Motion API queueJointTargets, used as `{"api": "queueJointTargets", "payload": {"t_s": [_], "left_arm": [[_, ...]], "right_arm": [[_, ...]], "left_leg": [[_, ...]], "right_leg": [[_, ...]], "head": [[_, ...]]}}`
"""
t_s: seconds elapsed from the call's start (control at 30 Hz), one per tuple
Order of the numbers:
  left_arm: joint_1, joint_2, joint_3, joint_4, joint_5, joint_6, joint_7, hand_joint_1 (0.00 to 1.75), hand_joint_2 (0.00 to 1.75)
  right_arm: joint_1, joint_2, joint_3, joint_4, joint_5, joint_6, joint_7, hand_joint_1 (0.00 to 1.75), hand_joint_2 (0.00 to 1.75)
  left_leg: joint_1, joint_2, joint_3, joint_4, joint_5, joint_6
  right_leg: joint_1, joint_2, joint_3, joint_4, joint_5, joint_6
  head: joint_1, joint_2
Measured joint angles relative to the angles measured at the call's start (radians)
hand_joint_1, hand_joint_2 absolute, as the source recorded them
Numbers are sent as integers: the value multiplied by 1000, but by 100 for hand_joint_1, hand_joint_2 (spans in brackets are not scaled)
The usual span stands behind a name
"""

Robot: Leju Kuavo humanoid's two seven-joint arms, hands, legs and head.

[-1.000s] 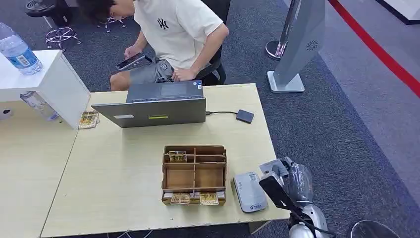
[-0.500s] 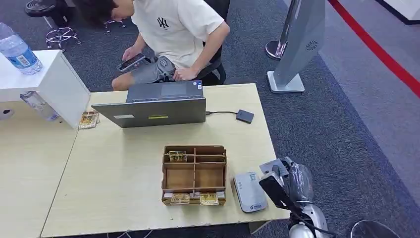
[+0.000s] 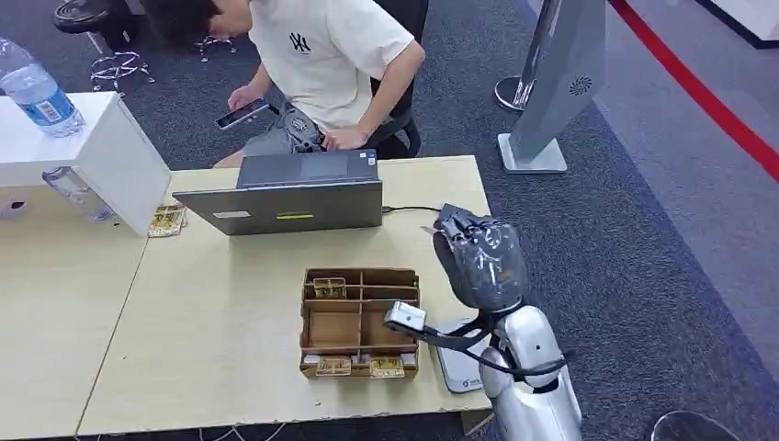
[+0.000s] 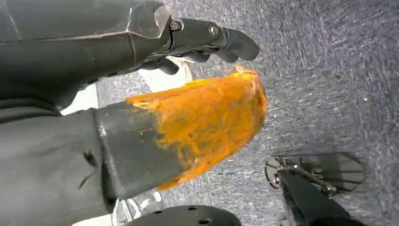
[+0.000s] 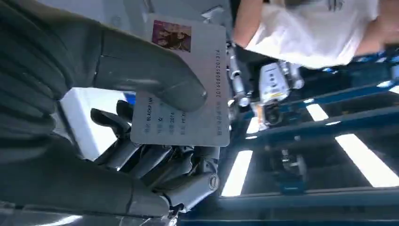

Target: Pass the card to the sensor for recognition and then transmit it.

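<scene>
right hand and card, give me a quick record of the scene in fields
right hand: raised above the table's right side, holds the card
card: pinched between thumb and fingers, printed face toward the wrist camera
sensor: grey reader on the table, right of the cardboard organizer, partly behind the arm
person: seated behind the laptop, looking at a phone

On the table (image 3: 230,303) a cardboard organiser (image 3: 360,322) sits at centre, a laptop (image 3: 285,195) at 12 o'clock, a seated person (image 3: 321,64) beyond, a water bottle (image 3: 37,92) at 10 o'clock.

right hand (image 3: 478,257) raised over table (image 3: 211,331) | sensor (image 3: 457,363) beside box (image 3: 360,322)
</scene>
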Motion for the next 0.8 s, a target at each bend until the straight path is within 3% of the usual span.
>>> {"api": "queueJointTargets", "payload": {"t_s": [0.03,0.8], "left_arm": [[1,-4,-13,0,-8,0,0,0,0],[6,-4,-20,0,-25,0,9,0,0]], "right_arm": [[-57,26,52,-10,-12,-3,139,175,175],[-77,53,62,-44,-20,-3,85,175,175]], "left_leg": [[1,-17,-3,0,4,-1],[1,-16,-4,0,3,-1]], "right_leg": [[2,-16,3,0,-2,1],[2,-15,2,0,-2,1]], "head": [[1,0],[0,0]]}}
